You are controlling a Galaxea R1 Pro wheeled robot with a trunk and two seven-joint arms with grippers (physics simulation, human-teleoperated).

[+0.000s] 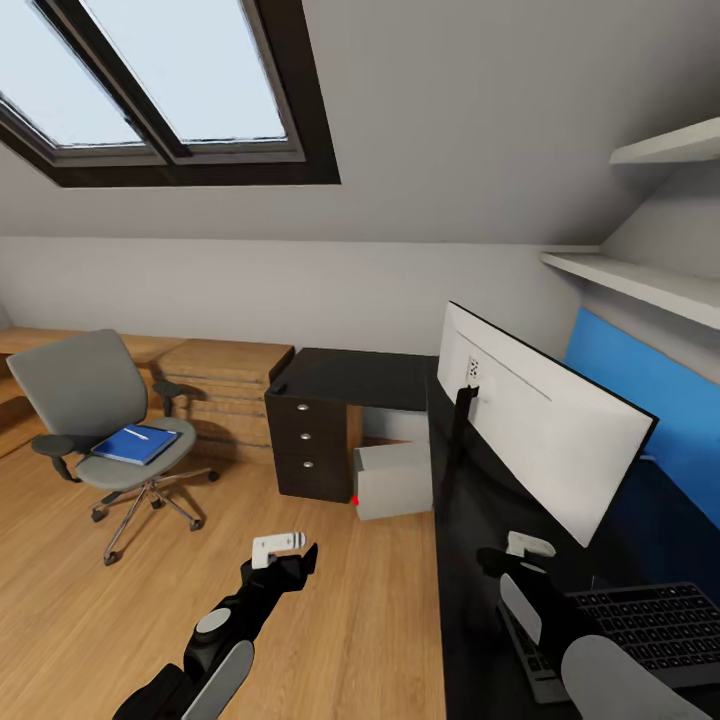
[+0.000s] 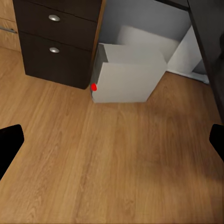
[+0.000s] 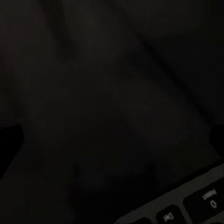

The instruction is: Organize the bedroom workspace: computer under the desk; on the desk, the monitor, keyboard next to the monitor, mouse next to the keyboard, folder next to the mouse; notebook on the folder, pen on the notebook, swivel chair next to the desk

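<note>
The left tool (image 1: 290, 556) hangs over the wood floor (image 1: 330, 620), fingers apart and empty. The right tool (image 1: 512, 560) is above the table (image 1: 470, 540) by the keyboard (image 1: 640, 625); its state I cannot tell. The monitor (image 1: 540, 430) stands on the table, the computer (image 1: 395, 480) under it. The folder (image 1: 135, 444) lies on the chair (image 1: 100, 400), well apart from the table.
</note>
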